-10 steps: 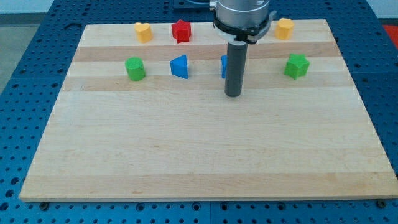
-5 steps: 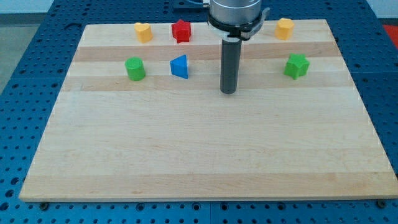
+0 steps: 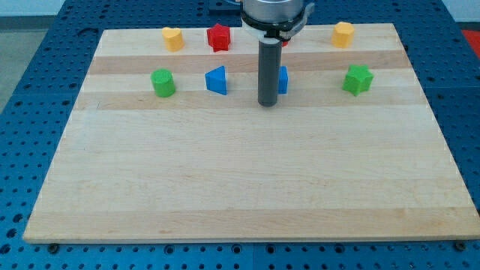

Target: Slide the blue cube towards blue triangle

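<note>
The blue triangle (image 3: 217,80) lies on the wooden board (image 3: 247,180) in the upper middle. The blue cube (image 3: 283,79) is mostly hidden behind my rod; only its right edge shows. My tip (image 3: 267,103) rests on the board just below and left of the cube, between the cube and the triangle, to the right of the triangle.
A green cylinder (image 3: 162,82) sits left of the triangle. A green star-like block (image 3: 358,79) is at the right. A yellow heart (image 3: 173,37), a red star (image 3: 218,37) and a yellow block (image 3: 343,34) line the top edge. A bit of red (image 3: 284,43) shows behind the arm.
My rod has moved steadily to the view's left and slightly up. The cube's left edge showed first, then it was hidden, and now its right edge shows.
</note>
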Tool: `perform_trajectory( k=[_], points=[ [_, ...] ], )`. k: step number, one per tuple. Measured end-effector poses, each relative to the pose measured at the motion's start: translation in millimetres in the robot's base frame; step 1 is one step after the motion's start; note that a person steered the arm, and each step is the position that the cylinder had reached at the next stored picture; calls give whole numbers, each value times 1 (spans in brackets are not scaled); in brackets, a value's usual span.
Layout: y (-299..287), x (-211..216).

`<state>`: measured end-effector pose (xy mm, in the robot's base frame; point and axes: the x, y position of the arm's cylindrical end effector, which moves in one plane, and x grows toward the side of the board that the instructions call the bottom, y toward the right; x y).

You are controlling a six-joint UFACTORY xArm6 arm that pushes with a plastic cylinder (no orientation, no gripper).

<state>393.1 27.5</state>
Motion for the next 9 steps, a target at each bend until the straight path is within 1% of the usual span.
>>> perform_trajectory(
  k=[6, 7, 9],
  points=[
    [-46, -11],
    [-47, -11],
    [-32, -11]
  ],
)
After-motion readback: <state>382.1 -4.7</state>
